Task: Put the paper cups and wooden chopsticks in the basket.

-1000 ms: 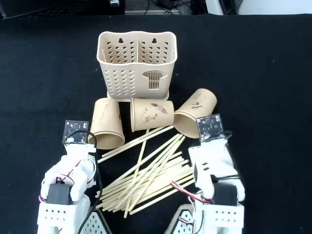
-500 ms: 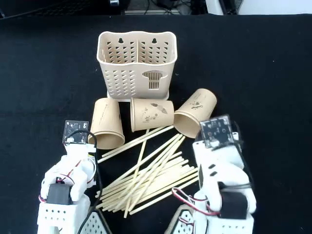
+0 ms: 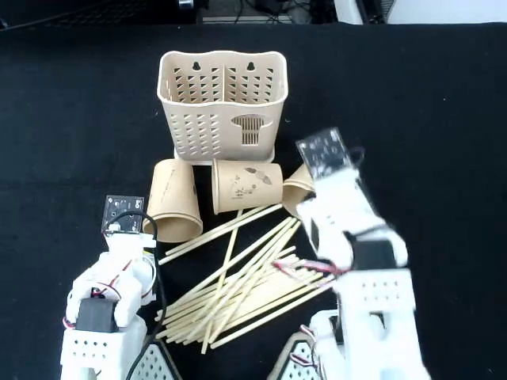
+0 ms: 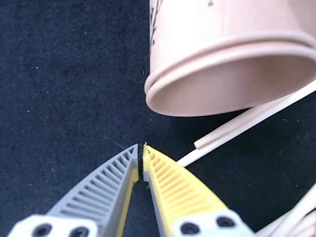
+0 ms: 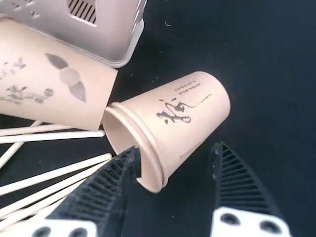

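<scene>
Three paper cups lie on their sides in front of the beige basket (image 3: 223,101): a left cup (image 3: 173,199), a middle cup (image 3: 247,185) and a right cup (image 3: 295,188), which the right arm partly hides from above. Wooden chopsticks (image 3: 238,286) sprawl in a pile between the two arms. My right gripper (image 5: 177,157) is open just above the right cup (image 5: 170,123), its fingers either side of the cup's rim end. My left gripper (image 4: 140,153) is shut and holds nothing, a short way from the left cup's (image 4: 232,64) open mouth.
Black cloth covers the table (image 3: 428,119). The basket's corner (image 5: 98,29) and the middle cup (image 5: 49,94) lie close beside the right cup. Two chopsticks (image 4: 247,123) run under the left cup's rim. Open cloth lies to the far left and right.
The right arm has risen and swung forward from its rest pose to above the right cup. The left arm has stayed still.
</scene>
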Robot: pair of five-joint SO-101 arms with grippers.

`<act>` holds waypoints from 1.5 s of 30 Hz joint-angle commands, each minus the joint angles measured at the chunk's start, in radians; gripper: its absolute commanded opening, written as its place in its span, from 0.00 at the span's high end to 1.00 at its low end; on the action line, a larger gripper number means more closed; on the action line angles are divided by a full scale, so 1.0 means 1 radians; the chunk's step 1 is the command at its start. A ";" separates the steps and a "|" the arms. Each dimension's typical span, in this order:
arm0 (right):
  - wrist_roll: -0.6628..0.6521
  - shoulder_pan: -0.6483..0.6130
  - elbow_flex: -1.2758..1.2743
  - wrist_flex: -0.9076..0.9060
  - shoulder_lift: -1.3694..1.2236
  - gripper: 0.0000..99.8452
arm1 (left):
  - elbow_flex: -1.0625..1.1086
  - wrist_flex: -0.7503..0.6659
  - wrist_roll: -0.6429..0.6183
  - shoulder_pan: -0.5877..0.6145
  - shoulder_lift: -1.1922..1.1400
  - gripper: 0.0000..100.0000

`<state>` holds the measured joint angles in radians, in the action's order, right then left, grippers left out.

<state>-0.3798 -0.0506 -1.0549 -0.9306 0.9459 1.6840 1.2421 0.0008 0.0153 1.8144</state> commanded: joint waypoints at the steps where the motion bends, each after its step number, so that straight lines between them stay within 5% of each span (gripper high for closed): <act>1: -0.051 -0.012 0.074 0.060 -0.101 0.75 | 0.015 0.012 -0.006 -0.008 0.008 0.97; 11: -0.336 0.003 0.001 0.144 -0.116 0.75 | 0.015 0.012 -0.006 -0.008 0.008 0.97; 28: -0.368 0.031 -0.186 0.356 -0.117 0.75 | 0.015 0.012 -0.006 -0.008 0.008 0.97; 36: -0.368 0.143 -0.231 0.474 -0.117 0.99 | 0.015 0.012 -0.006 -0.008 0.008 0.97; 45: -0.364 0.187 -0.219 0.471 -0.107 0.99 | 0.015 0.012 -0.006 -0.008 0.008 0.97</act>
<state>-0.7219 0.1227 -1.3050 -0.4672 0.8355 1.6840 1.2421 0.0008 0.0153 1.8144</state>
